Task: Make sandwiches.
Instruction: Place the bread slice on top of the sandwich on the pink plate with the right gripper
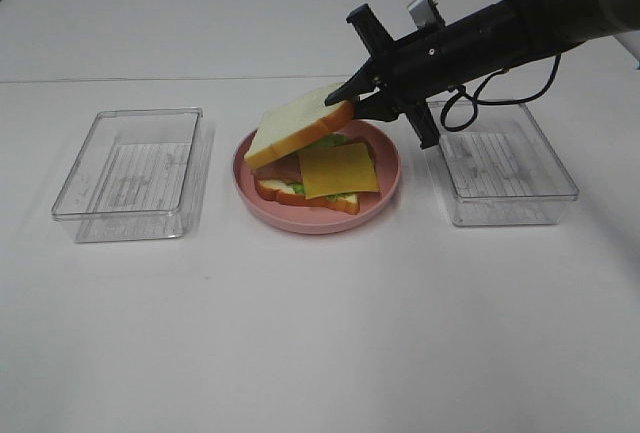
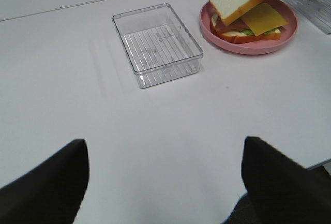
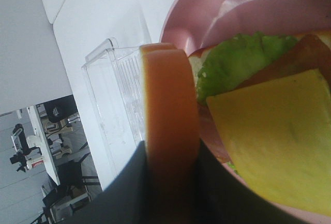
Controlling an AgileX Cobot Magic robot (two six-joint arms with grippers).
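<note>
Capping the stack: right gripper fingers clamped on the top bread slice by its crust edge, tilted over the cheese on the pink plate. Level it, square it to the bottom slice, lower, release. Left gripper fingers apart, idle.

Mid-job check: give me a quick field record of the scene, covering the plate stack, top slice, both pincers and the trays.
plate: pink plate, centre of table
stack: bottom bread slice, lettuce, bacon, cheese square on top
top bread slice: tilted above the stack, held by its crust
right pincer: shut on top bread slice
left pincer: open, empty, away from plate
trays: left tray and right tray, both hold no food
</note>
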